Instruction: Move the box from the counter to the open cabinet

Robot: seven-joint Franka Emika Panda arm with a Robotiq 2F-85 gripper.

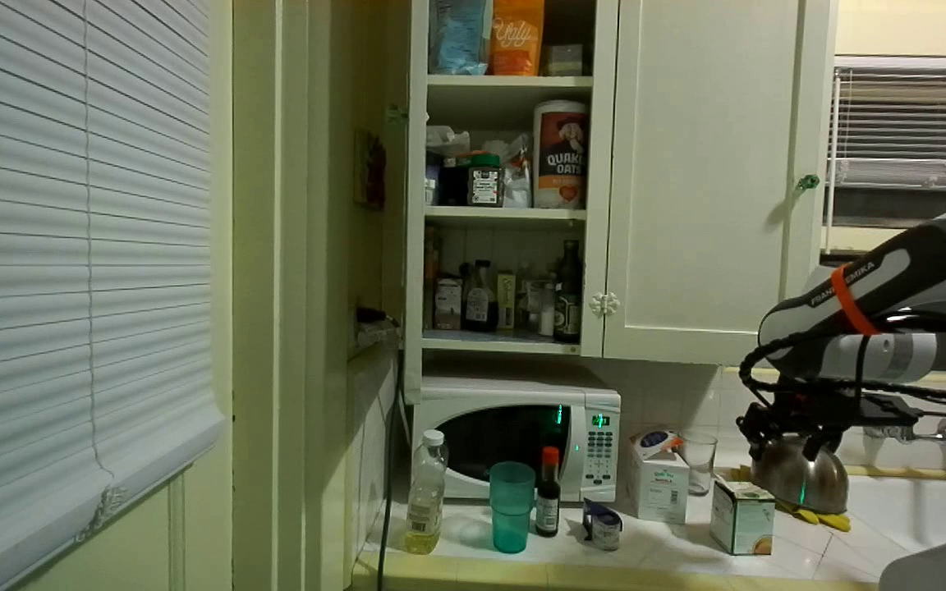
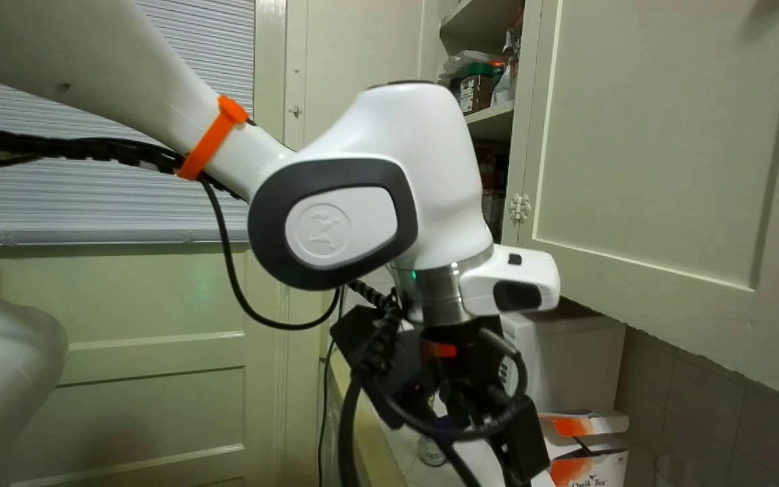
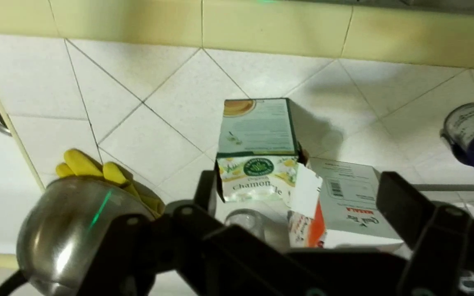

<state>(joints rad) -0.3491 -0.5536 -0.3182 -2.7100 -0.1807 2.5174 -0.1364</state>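
Our tool (image 3: 300, 193) is spread wide, pinching nothing. The box (image 3: 257, 148) sits near the front edge of the counter (image 3: 138, 65); imo we'd center over it, line up square, squeeze gently.

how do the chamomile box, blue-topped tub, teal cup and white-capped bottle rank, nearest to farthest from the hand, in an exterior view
1. Chamomile box: below and slightly picture-left of the hand.
2. Blue-topped tub: farther picture-left.
3. Teal cup: picture-left of the tub.
4. White-capped bottle: leftmost of the four.
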